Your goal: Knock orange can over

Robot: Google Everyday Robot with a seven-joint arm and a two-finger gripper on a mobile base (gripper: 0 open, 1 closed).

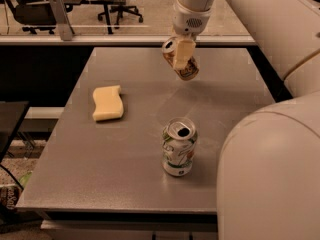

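Observation:
The orange can (pixel 186 70) is above the far middle of the grey table (pixel 125 154). It is tilted steeply, with its silver top pointing up and to the left and its base low to the right. My gripper (pixel 183 54) hangs from the white arm directly over the can and covers its middle, touching it. My gripper holds the can with its base above the table.
A white-and-green can (pixel 178 146) stands upright near the table's front middle. A yellow sponge (pixel 107 102) lies on the left side. My white arm and body (pixel 270 159) fill the right of the view. Office chairs (pixel 35 9) stand beyond the table.

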